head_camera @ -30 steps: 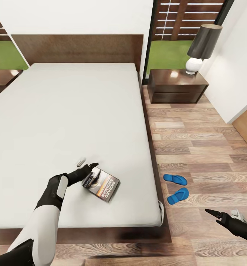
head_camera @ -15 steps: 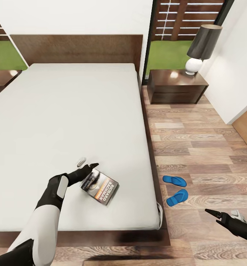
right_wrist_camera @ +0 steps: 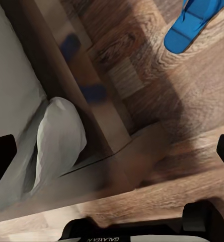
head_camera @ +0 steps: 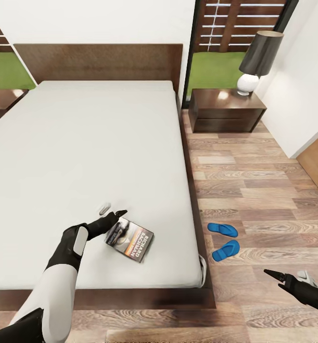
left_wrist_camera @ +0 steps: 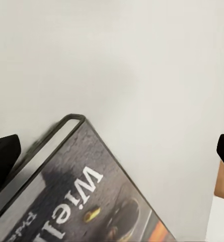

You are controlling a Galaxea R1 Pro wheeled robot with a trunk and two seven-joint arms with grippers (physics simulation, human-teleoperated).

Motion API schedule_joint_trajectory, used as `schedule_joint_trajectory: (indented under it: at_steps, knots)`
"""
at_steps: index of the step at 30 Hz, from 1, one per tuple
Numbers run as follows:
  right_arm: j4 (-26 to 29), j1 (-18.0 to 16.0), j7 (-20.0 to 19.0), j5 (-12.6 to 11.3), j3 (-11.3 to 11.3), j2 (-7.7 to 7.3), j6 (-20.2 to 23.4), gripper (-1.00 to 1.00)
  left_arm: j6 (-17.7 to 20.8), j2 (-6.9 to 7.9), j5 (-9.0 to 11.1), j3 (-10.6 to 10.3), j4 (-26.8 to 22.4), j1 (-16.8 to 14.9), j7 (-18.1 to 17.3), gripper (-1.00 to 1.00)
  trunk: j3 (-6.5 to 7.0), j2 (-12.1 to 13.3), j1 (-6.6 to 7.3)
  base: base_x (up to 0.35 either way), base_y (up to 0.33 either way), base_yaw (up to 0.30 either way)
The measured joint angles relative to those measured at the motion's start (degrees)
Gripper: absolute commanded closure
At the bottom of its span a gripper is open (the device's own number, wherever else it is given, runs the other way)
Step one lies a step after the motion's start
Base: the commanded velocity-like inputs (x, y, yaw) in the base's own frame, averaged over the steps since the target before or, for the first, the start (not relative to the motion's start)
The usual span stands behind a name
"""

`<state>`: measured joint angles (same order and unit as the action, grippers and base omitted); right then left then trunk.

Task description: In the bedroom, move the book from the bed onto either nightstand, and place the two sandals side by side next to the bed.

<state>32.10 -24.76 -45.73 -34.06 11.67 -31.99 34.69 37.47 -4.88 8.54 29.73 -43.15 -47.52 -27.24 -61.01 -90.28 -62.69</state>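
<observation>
While the book [head_camera: 130, 239] lies on the bed [head_camera: 83, 143], the left pincer [head_camera: 112, 210] gapes beside it.

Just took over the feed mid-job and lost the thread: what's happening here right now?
The left gripper is open at the edge of the book, which lies flat on the bed near its foot corner, not yet picked up. The right gripper is open over the floor, holding nothing. The two blue sandals lie on the wood floor beside the bed, close together but angled apart. A nightstand with a lamp stands beyond them.
</observation>
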Motion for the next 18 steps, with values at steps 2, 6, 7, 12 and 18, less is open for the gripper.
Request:
schedule_joint_trajectory:
  at_steps: [2,6,7,12,18]
  knots:
    - [0.0,0.0,0.0,0.0,0.0,0.0,0.0,-1.0,-0.01,-0.02,-0.01,0.01,0.0,0.0,0.0,-1.0,0.0,0.0,0.0,-0.021,-0.008,0.0]
    - [0.0,0.0,0.0,0.0,0.0,0.0,0.0,-1.0,-0.01,0.0,0.0,0.02,0.04,0.0,0.0,-1.0,0.0,0.0,0.01,-0.006,-0.002,0.0]
    - [0.0,0.0,0.0,0.0,0.0,0.0,0.0,-1.0,-0.01,0.01,0.0,0.01,0.05,0.0,0.0,-1.0,0.0,0.0,0.01,-0.002,-0.001,0.0]
    - [0.0,0.0,0.0,0.0,0.0,0.0,0.0,-1.0,-0.09,0.01,0.14,-0.09,1.03,-0.01,-0.05,-1.0,0.0,0.0,0.0,-0.029,-0.03,0.0]
    - [0.0,0.0,0.0,0.0,0.01,0.0,0.0,-1.0,-0.09,0.02,0.11,-0.43,1.29,-0.01,-0.03,-1.0,0.0,0.0,0.0,-0.134,-0.093,0.0]
